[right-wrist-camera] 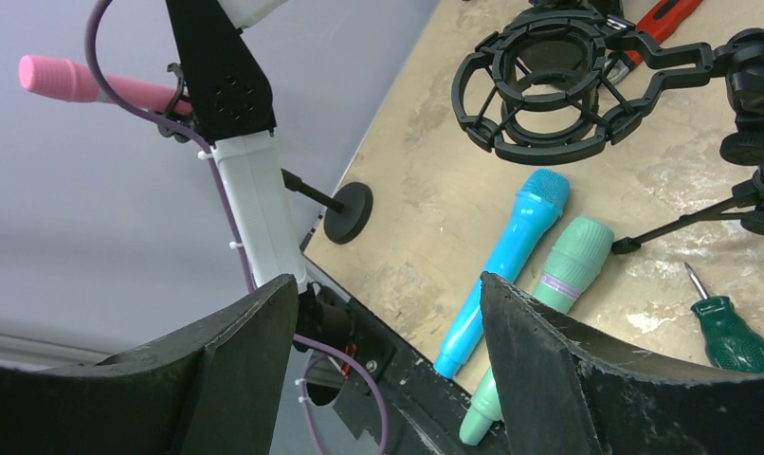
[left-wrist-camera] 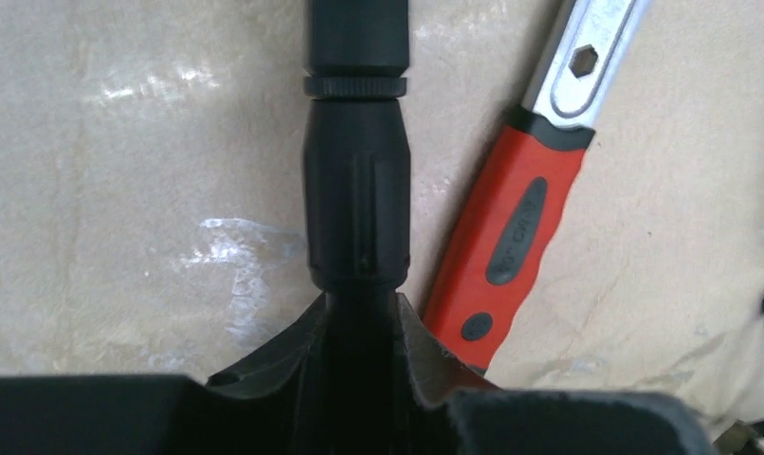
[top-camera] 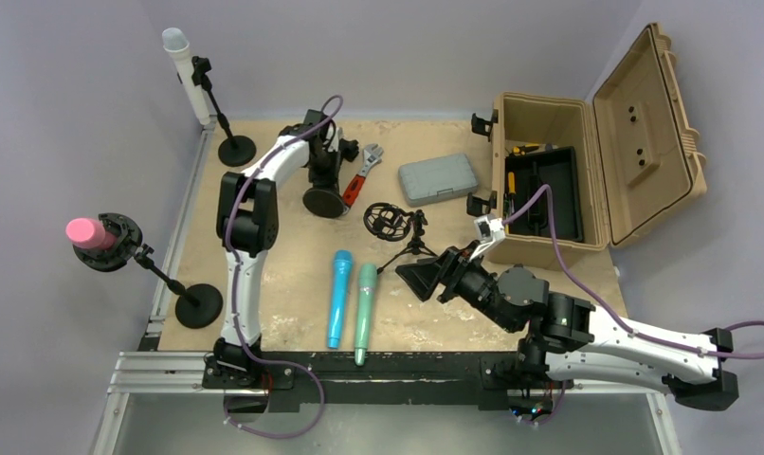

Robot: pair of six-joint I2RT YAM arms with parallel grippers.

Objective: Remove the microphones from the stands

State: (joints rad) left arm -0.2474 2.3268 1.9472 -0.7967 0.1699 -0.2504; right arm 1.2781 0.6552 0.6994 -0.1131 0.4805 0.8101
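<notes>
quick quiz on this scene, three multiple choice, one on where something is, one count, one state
1. Where is the pink microphone?
A. clipped in a stand at the table's left edge
B. lying flat mid-table
C. held by an arm

2. How many microphones lie flat on the table?
A. one
B. two
C. four

3. The right gripper is:
A. shut on a microphone
B. shut and empty
C. open and empty

Answers:
1. A, its pink head sticks out of the stand's clip.
2. B, only the blue microphone and the green microphone lie there, side by side.
3. C, the right wrist view shows a wide gap between its fingers with nothing in it.
</notes>
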